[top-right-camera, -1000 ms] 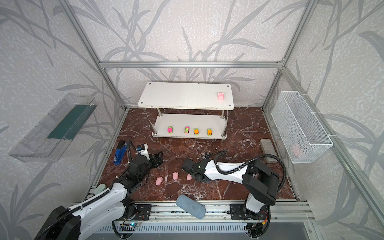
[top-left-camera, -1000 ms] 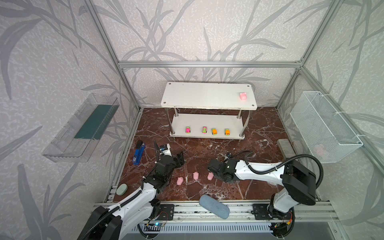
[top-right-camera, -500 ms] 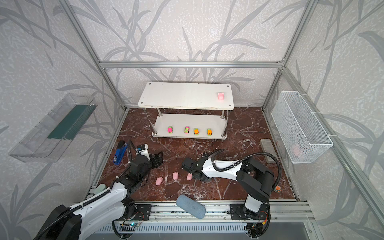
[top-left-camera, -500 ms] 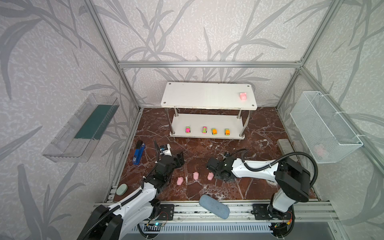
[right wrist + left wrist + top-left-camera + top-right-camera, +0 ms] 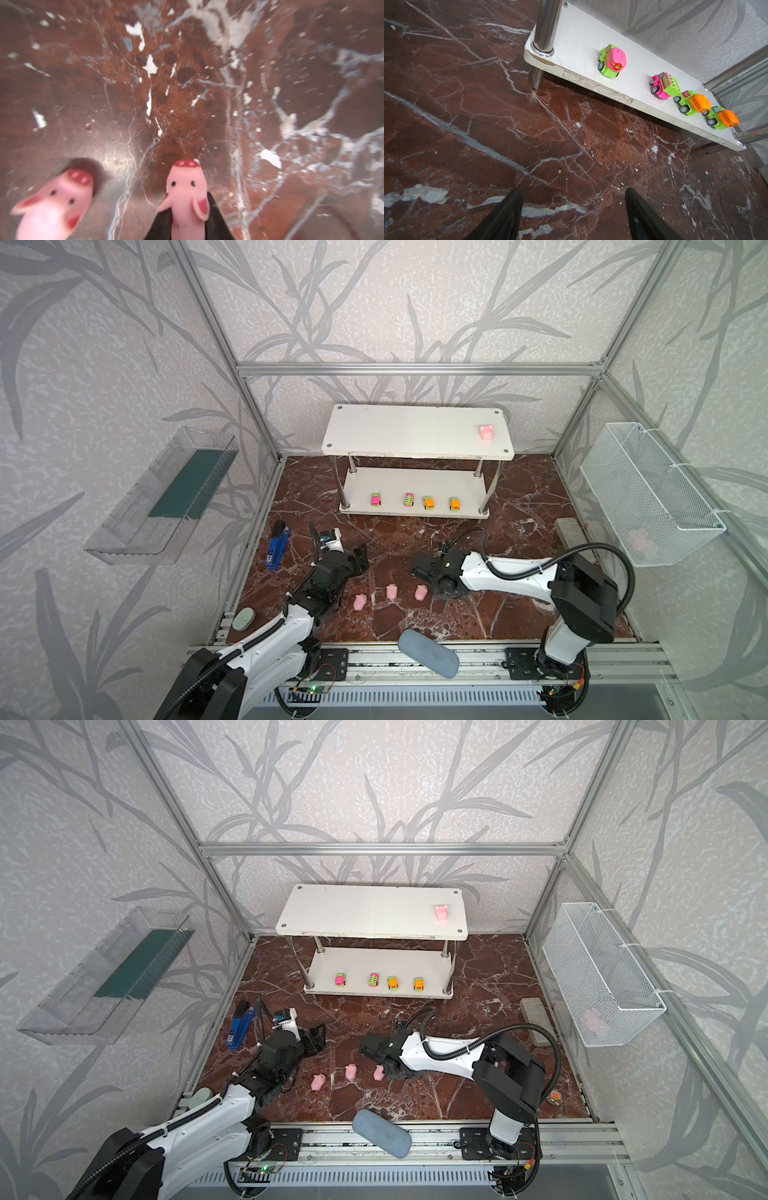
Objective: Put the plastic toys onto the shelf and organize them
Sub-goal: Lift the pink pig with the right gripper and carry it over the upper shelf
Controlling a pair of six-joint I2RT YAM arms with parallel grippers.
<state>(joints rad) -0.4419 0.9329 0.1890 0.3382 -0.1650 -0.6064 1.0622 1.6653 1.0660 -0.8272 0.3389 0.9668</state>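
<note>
The rightmost pig (image 5: 187,197) ends a row of four on the marble floor (image 5: 187,83), and my right gripper (image 5: 188,209) is clamped on it, black fingers (image 5: 214,216) against both flanks. The other three pigs stand to the left of it. A fifth pig (image 5: 486,432) sits at the right end of the shelf (image 5: 415,431) top board. Four cars (image 5: 612,60) line the lower board's front edge. My left gripper (image 5: 573,207) hovers over bare floor, jaws apart, holding nothing

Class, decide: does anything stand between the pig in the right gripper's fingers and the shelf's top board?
Nothing visible does. The pig sits between the right gripper's fingers; bare floor lies toward the shelf, whose top board holds one other pig.
</note>
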